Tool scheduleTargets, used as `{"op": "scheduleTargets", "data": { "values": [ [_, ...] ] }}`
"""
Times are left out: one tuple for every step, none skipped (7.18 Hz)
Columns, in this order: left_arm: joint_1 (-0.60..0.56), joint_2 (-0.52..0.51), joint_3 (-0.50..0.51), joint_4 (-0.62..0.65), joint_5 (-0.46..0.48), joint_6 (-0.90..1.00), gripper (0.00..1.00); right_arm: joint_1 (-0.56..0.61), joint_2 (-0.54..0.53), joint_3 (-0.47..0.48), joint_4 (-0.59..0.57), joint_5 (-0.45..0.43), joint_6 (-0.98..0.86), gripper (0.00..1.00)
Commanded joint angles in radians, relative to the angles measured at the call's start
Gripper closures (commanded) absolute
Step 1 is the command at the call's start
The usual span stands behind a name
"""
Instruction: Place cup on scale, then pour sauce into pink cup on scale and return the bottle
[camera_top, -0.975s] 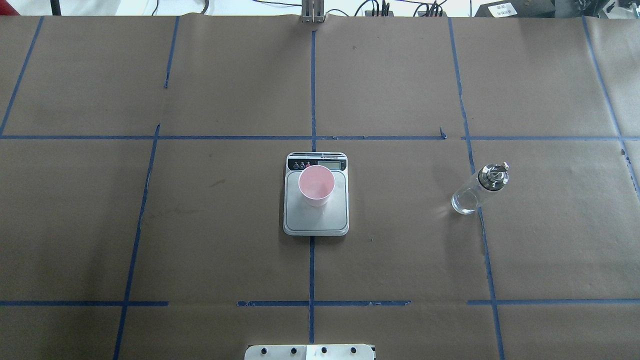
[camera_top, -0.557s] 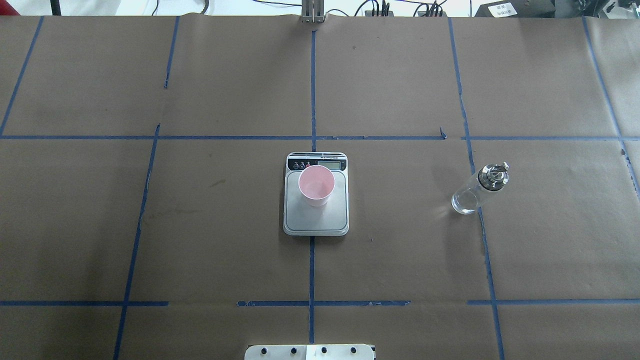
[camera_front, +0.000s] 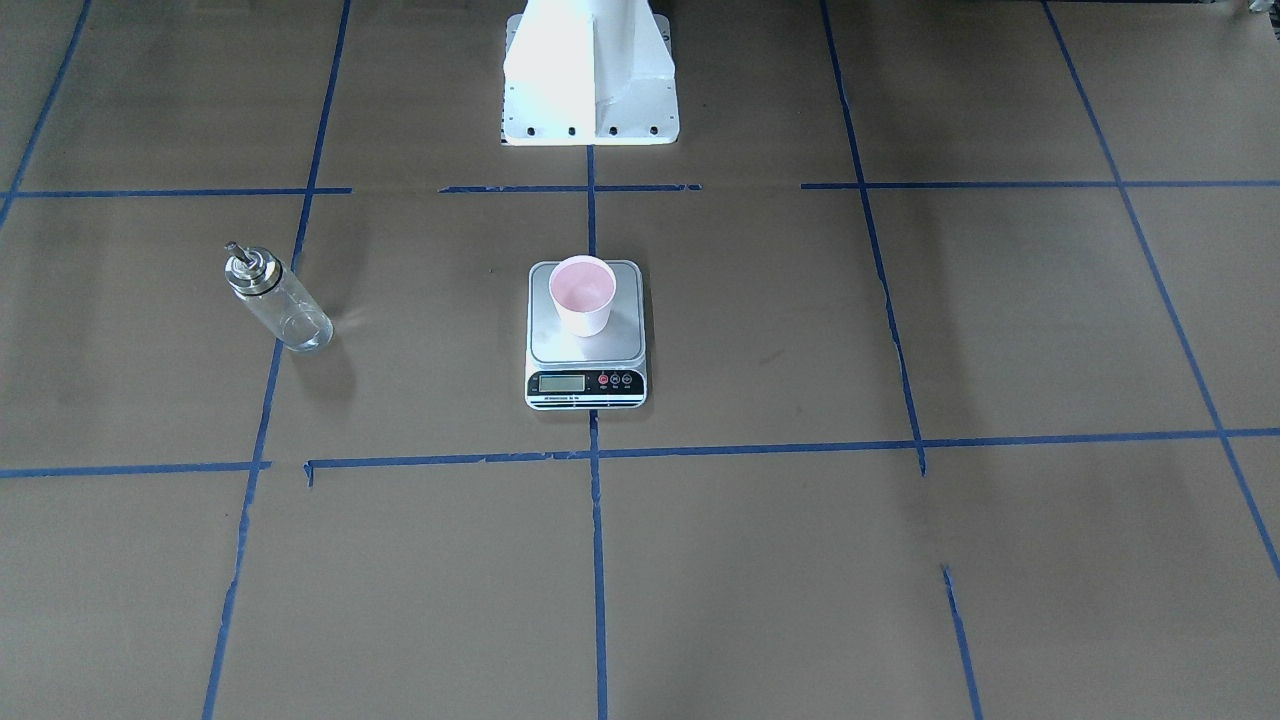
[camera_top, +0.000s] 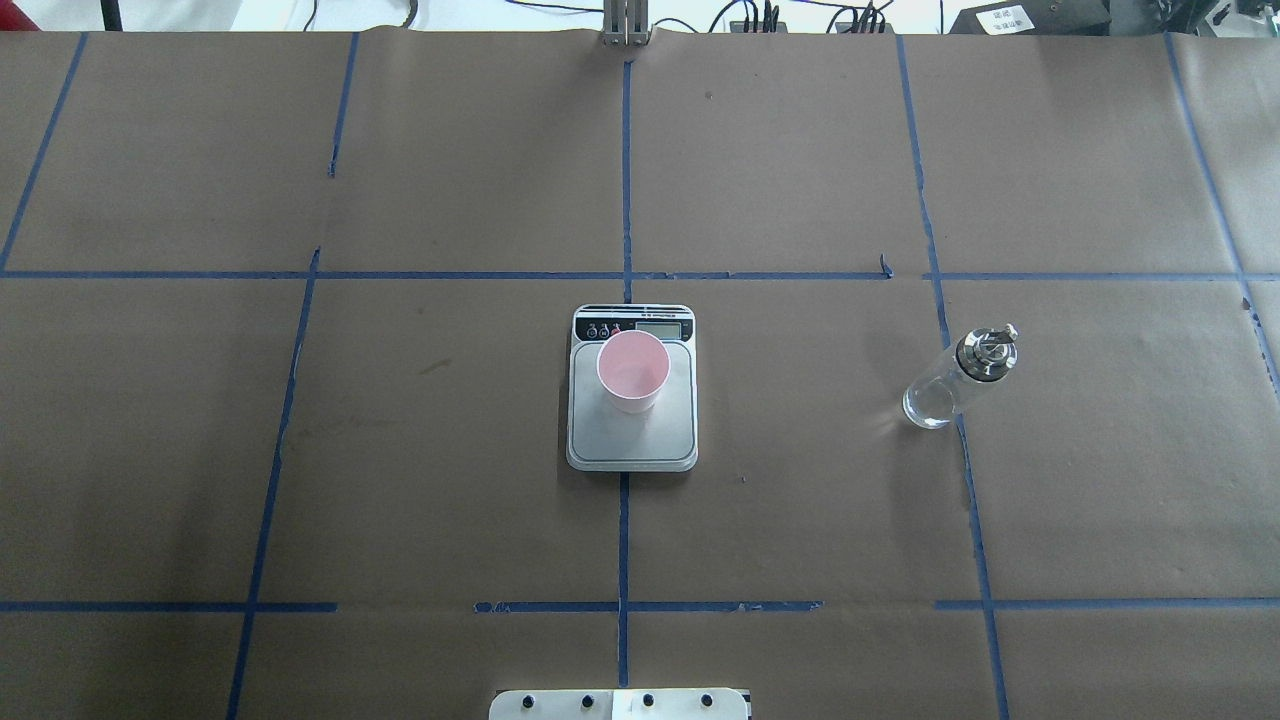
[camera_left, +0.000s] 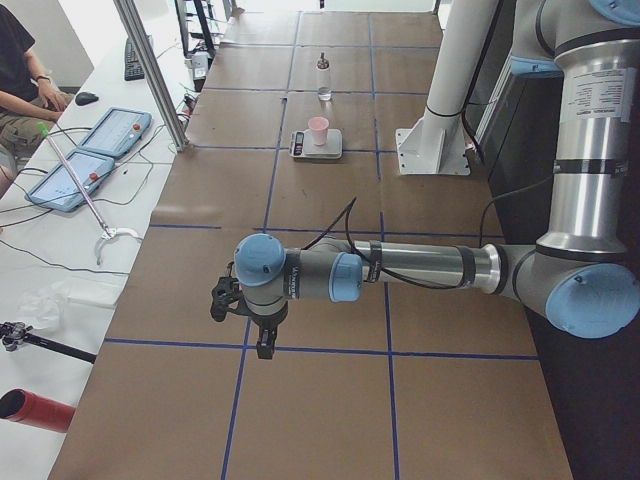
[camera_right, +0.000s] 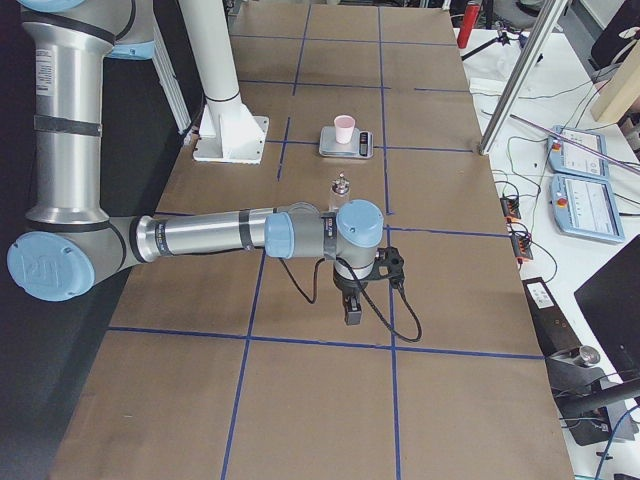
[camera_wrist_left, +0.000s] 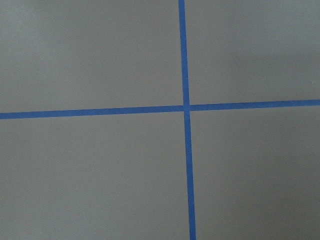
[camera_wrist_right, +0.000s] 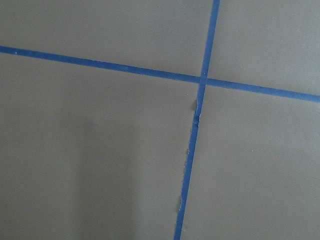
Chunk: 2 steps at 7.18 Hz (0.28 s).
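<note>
Black left tool (camera_left: 262, 345), tapered cup (camera_top: 633, 372), steel-grey scale (camera_top: 660, 440)

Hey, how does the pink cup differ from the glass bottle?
The small pink-lined paper cup is open-topped; the clear glass bottle has a silver metal cap and spout. The cup stands on the steel-grey scale, the bottle on the brown paper. The bottle is taller. Both stand upright.
</note>
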Motion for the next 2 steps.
{"op": "scheduleTargets", "data": {
  "values": [
    [0.000,0.000,-0.004,0.000,-0.005,0.002,0.00,0.000,-0.001,-0.001,0.002,0.002,0.000,0.00],
    [0.000,0.000,-0.013,0.001,-0.005,0.002,0.00,0.000,-0.001,-0.001,0.002,0.000,0.000,0.00]
  ]
}}
